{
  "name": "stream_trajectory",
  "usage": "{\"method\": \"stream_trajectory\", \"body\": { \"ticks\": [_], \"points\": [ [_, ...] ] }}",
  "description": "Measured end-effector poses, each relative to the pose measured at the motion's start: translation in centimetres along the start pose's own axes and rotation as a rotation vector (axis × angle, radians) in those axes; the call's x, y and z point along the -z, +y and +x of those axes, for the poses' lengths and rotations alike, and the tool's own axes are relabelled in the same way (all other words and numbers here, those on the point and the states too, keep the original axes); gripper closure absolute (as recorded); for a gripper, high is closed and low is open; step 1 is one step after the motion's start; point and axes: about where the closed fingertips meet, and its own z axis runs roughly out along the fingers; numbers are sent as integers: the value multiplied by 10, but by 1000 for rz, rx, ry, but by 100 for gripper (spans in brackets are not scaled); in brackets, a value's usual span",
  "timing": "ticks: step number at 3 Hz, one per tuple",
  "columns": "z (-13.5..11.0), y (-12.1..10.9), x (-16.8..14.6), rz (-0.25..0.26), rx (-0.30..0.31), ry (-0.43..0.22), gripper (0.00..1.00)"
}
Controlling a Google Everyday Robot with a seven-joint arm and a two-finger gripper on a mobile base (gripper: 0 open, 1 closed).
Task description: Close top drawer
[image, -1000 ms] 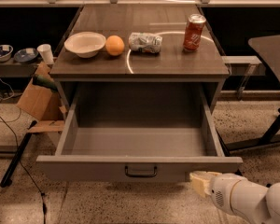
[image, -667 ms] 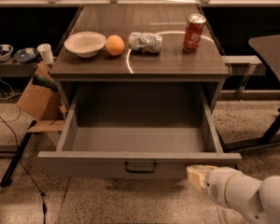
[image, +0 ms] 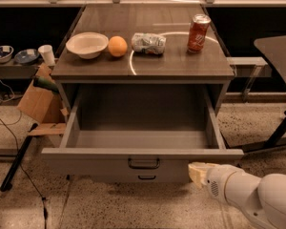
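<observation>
My gripper (image: 197,171) (its spread I cannot tell) sits lower right, just before the pulled-out top drawer (image: 95,162)'s front, right of centre.

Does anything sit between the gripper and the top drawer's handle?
Nothing. In the camera view, the gripper is at the lower right of the top drawer front, and only bare grey panel runs to the handle.

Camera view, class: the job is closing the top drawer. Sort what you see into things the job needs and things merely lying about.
Job: top drawer, pulled open; gripper, by its front's right end.
Lying about: white bowl, orange, crumpled packet, red can, all on the cabinet top.
</observation>
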Motion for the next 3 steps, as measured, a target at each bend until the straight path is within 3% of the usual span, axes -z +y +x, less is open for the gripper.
{"method": "stream_trajectory", "body": {
  "ticks": [3],
  "points": [
    [-36,5,-27,28,23,-26,100]
  ]
}}
